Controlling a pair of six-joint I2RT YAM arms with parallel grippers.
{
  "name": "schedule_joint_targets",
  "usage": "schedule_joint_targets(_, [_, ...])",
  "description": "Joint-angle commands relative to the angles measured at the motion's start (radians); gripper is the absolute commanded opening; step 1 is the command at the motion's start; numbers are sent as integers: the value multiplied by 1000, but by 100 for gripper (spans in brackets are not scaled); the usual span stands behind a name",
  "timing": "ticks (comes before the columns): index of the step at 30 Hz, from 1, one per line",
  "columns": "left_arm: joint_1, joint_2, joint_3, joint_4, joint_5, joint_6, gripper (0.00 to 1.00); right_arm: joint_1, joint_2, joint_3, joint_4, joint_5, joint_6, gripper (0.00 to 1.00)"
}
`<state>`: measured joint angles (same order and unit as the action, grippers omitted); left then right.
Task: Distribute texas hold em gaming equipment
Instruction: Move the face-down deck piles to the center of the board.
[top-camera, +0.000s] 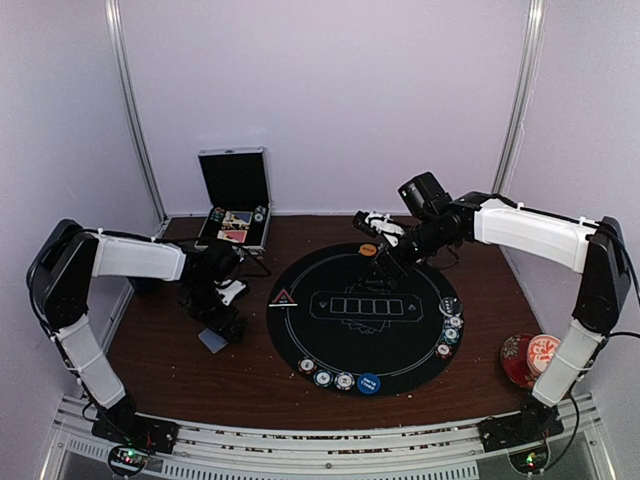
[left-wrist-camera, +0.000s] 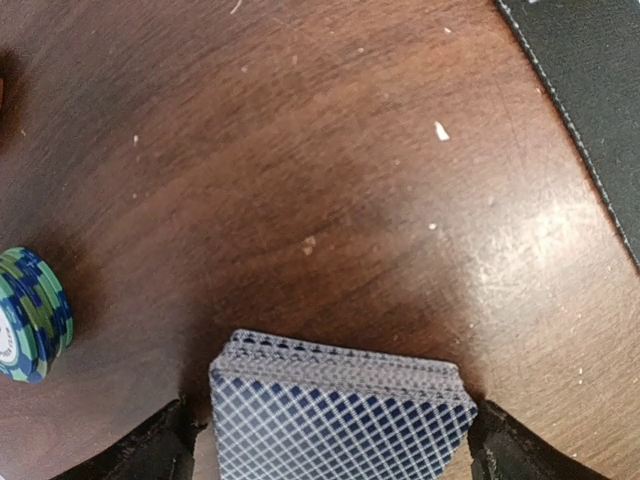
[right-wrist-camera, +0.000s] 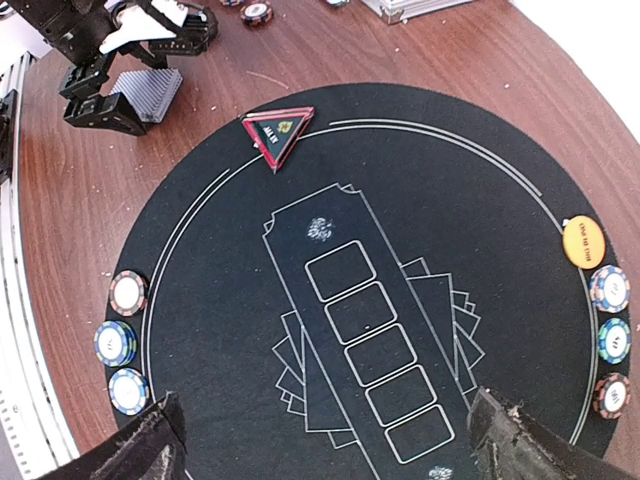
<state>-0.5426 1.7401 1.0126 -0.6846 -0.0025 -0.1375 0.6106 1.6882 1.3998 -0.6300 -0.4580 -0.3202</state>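
The left fingers (left-wrist-camera: 145, 450) stand spread on either side of the grey-blue diamond-backed deck of playing cards (left-wrist-camera: 340, 420), which lies on the brown wooden bench (left-wrist-camera: 300, 150) left of the round black mat (right-wrist-camera: 480, 180). The right fingers (right-wrist-camera: 150, 445) hang spread and empty above the mat.

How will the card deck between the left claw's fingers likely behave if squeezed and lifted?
The card deck shows staggered edges, a loose stack, so it would probably shear or fan. Thin cards may bow under side pressure. Lying flat, it should not roll.
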Motion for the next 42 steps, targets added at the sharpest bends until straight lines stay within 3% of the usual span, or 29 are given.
schedule_joint_targets(1, [9, 61, 5, -17, 34, 33, 97, -17, -30, -10, 26, -5, -22, 100])
schedule_joint_targets(16, [10, 99, 21, -10, 0, -6, 71, -29, -27, 12, 32, -23, -14, 100])
schedule_joint_targets(31, [8, 255, 213, 26, 34, -48, 63, -29, 9, 43, 33, -28, -9, 100])
schedule_joint_targets(33, [9, 251, 213, 24, 35, -45, 68, -29, 9, 41, 32, -25, -11, 100])
schedule_joint_targets(35, [9, 236, 200, 14, 28, -45, 83, -29, 6, 39, 30, -24, -12, 100])
schedule_joint_targets(37, [8, 214, 179, 7, 27, -42, 90, -29, 3, 41, 32, -24, -13, 100])
schedule_joint_targets(42, [8, 160, 120, -18, 27, -42, 95, -29, 0, 40, 40, -30, -6, 100])
